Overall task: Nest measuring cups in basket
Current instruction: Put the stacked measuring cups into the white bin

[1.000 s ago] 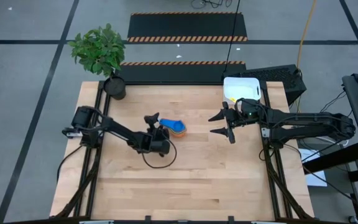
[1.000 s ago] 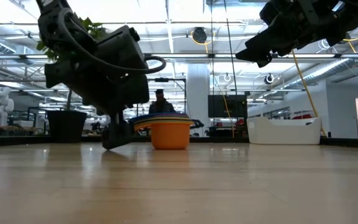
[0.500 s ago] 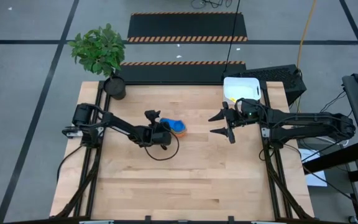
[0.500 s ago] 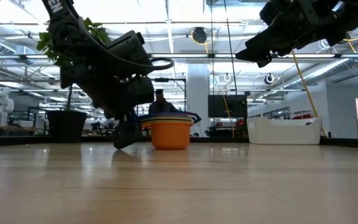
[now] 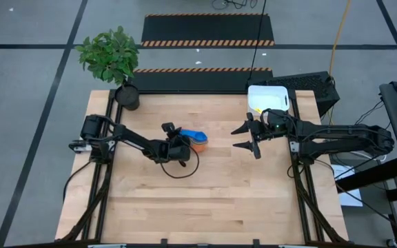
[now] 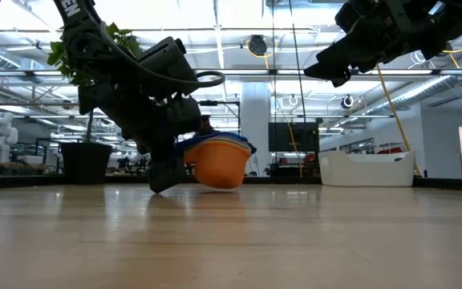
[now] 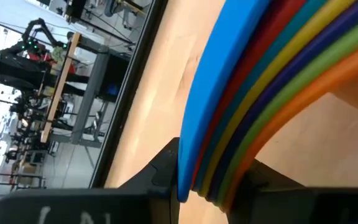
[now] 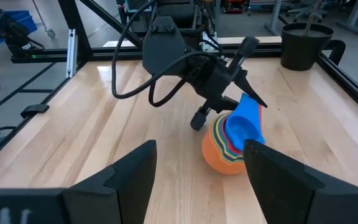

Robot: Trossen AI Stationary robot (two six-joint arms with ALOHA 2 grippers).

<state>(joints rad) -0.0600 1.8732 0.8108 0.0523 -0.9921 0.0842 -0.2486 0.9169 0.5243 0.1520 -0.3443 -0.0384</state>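
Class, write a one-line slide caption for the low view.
Left tool tips the nested measuring cups on the table; basket behind.

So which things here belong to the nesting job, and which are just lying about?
Job:
- nested stack of coloured plastic measuring cups, tilted, gripped by the left gripper
- white rectangular plastic basket
- right gripper, hovering open

Lying about:
- potted green plant

Readable text: almost nothing for you here.
You can make out only cut-off white letters on the left arm [image 6: 74,10] in the low view; no word reads whole.
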